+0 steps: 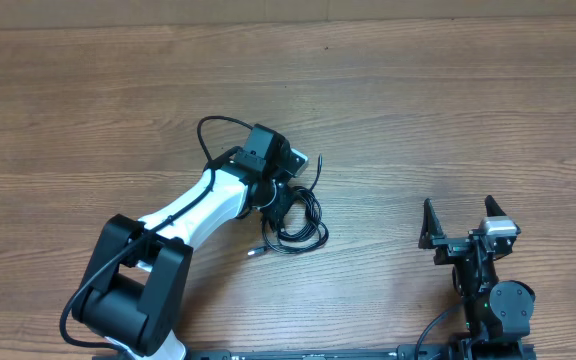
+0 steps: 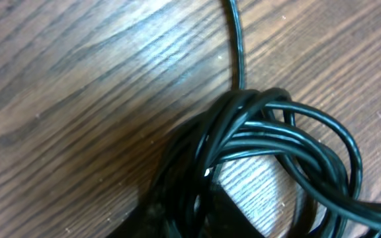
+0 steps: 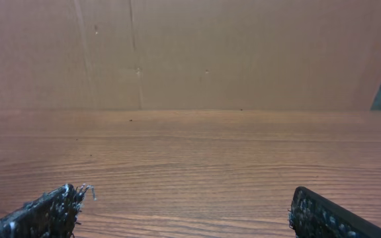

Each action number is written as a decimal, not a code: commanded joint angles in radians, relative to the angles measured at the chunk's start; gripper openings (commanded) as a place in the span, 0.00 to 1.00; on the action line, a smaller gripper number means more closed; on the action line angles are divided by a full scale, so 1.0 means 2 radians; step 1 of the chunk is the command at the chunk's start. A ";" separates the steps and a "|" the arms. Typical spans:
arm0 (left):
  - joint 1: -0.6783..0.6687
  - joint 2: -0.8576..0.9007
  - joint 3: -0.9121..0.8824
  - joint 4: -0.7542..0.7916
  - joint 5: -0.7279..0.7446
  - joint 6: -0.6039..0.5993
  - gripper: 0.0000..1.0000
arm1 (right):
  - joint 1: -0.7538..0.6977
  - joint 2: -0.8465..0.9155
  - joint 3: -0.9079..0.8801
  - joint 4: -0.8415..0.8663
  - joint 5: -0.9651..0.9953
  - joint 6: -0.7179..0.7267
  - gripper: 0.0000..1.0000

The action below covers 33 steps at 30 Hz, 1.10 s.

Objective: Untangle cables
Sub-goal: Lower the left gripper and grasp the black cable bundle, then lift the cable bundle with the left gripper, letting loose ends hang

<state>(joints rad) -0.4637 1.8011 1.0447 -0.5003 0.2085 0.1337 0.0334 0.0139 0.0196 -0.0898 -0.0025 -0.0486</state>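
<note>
Cables (image 1: 300, 215) lie bunched near the middle of the tabletop (image 1: 448, 100). From overhead the knot's upper left is covered by the wrist of the left arm (image 1: 203, 205), a white and black casing. The left jaws are hidden beneath that wrist. The left wrist view gives only a dark blur along its bottom edge against the cords, so I cannot tell whether they are clenched, released or grasping anything.

Close up, the cables (image 2: 270, 149) are thin, glossy black and round in section. Several strands cross in tight curves, and one single strand runs straight up out of the frame. The knot's right side and bottom are cut off there. From overhead a small silvery tip (image 1: 253, 252) pokes out at the bundle's lower left.

The right jaws stand released, wide apart with nothing between them, at the right near edge of the tabletop and well apart from the cables. In the right wrist view only the rough black fingertips (image 3: 45, 213) show, cut off by the lower edge.

The tabletop is brown wood grain with a soft sheen. Behind it rises a plain brown wall (image 3: 190, 53) with faint vertical seams.
</note>
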 commanded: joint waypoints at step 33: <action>0.001 0.014 0.065 -0.009 0.024 -0.086 0.66 | 0.003 -0.004 -0.006 0.003 0.000 -0.001 1.00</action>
<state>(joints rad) -0.4633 1.8221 1.1542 -0.5228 0.3473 -0.3161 0.0334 0.0139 0.0196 -0.0898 -0.0029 -0.0486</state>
